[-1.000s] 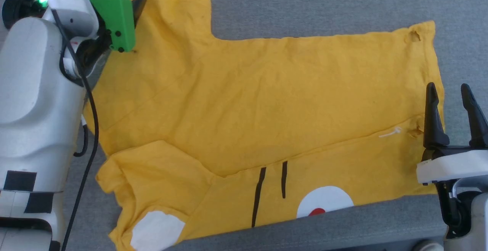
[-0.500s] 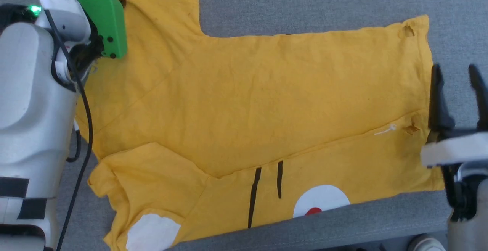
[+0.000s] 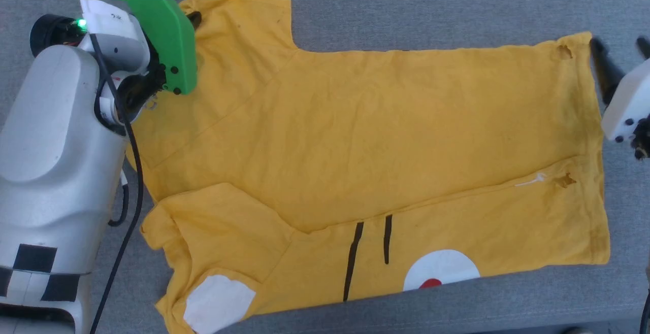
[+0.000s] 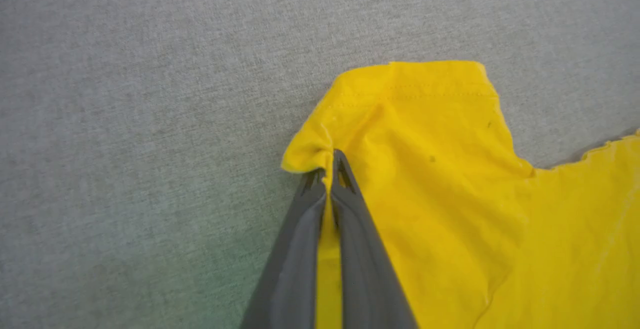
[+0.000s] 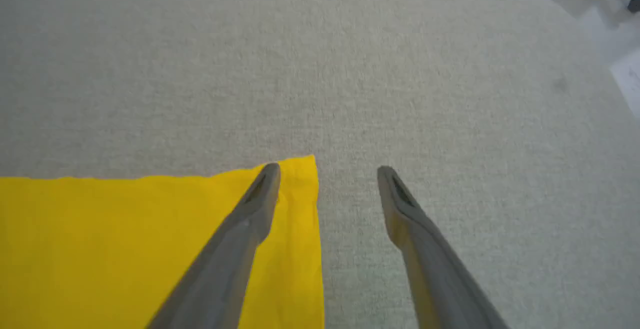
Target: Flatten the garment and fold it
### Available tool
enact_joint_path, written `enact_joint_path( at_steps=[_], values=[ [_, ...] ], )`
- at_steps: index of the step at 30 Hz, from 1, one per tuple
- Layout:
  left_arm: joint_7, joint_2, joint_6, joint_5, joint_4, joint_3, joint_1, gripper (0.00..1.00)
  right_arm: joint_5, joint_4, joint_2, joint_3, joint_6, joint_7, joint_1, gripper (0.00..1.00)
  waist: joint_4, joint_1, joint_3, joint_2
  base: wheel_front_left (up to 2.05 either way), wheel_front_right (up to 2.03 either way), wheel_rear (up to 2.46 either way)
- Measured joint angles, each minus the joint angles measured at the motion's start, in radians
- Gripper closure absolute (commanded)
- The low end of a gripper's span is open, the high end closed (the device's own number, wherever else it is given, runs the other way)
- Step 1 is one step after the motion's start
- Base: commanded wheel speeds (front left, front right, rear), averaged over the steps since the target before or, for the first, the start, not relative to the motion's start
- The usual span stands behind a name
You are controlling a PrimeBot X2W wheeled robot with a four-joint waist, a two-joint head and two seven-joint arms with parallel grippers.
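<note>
A mustard-yellow t-shirt [image 3: 355, 136] lies spread on the grey cloth-covered table [image 3: 406, 4], neck end toward the robot's left and hem toward its right. Its near long edge is turned over onto the body, and that turned strip shows two thin black lines [image 3: 353, 260] and a white round patch [image 3: 441, 268] with a red spot; a second white patch [image 3: 218, 303] sits at the near left corner.

The left gripper [image 3: 195, 18] is at the far sleeve [image 3: 238, 19]. In the left wrist view its fingers [image 4: 350, 209] are pressed together on the corner of that sleeve [image 4: 415, 119] – a small bunch of yellow cloth stands up just past the tips, and cloth shows in the slit between them.

The right gripper [image 3: 619, 44] is at the far corner of the hem, fingers spread wide and holding nothing. In the right wrist view one finger [image 5: 250, 209] is over the shirt's corner [image 5: 125, 244] and the other over bare table [image 5: 450, 69] – whether either touches down I cannot tell.
</note>
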Motion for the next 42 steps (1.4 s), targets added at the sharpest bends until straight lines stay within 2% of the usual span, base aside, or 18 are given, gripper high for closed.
enact_joint_path(
  at_steps=[3,10,11,12,13,20,27,33,36,37,42],
  values=[
    [0.0,-0.002,0.0,-0.004,-0.003,-0.004,0.0,1.0,0.005,0.055,-0.015,0.006,0.0,0.06,-0.021,0.0,0.007,-0.0001,0.007,0.0,0.0,0.0,0.0],
    [0.002,-0.005,0.0,-0.006,-0.013,-0.01,-0.006,1.0,0.003,0.141,-0.018,0.04,0.0,0.066,-0.077,0.0,0.02,-0.0001,0.032,0.0,0.0,0.0,0.0],
    [0.002,-0.005,0.0,-0.007,-0.014,-0.01,-0.006,1.0,0.006,0.151,-0.017,0.044,0.0,0.066,-0.083,0.24,0.022,-0.0001,0.036,0.0,0.0,0.0,0.0],
    [0.002,-0.005,0.0,-0.009,-0.014,-0.01,-0.007,1.0,0.006,0.16,-0.021,0.055,0.0,0.066,-0.092,0.67,0.024,-0.0001,0.039,0.0,0.0,0.0,0.0],
    [0.002,-0.006,0.0,-0.011,-0.014,-0.01,-0.009,1.0,0.011,0.165,-0.025,0.063,0.0,0.066,-0.099,1.0,0.026,-0.0001,0.041,0.0,0.0,0.0,0.0],
    [-0.047,-0.014,-0.013,-0.022,-0.007,-0.011,-0.012,1.0,0.025,0.199,-0.027,0.059,0.0,0.018,-0.118,1.0,0.038,-0.0001,0.035,0.0,0.0,0.0,0.0],
    [-0.222,-0.01,-0.036,-0.035,-0.039,0.004,0.003,1.0,0.029,0.19,-0.049,0.04,0.0,-0.077,-0.118,1.0,0.045,-0.0001,-0.01,0.0,0.0,0.0,0.0],
    [-0.385,0.003,-0.044,-0.071,-0.11,0.032,0.06,1.0,0.034,0.134,-0.08,0.015,0.0,-0.158,-0.093,1.0,0.057,-0.0001,-0.062,0.0,0.0,0.0,0.0],
    [-0.453,0.01,-0.044,-0.084,-0.17,0.043,0.121,1.0,0.047,0.091,-0.081,0.008,0.0,-0.183,-0.034,1.0,0.066,-0.0001,-0.092,0.0,0.0,0.0,0.0],
    [-0.498,0.022,-0.045,-0.087,-0.243,0.044,0.21,1.0,0.068,0.043,-0.071,-0.005,0.0,-0.198,0.045,1.0,0.075,-0.0001,-0.122,0.0,0.0,0.0,0.0],
    [-0.547,0.026,-0.022,-0.131,-0.381,0.068,0.402,1.0,0.105,-0.046,-0.025,-0.041,0.0,-0.208,0.187,1.0,0.086,-0.0001,-0.172,0.0,0.0,0.0,0.0]
  ],
)
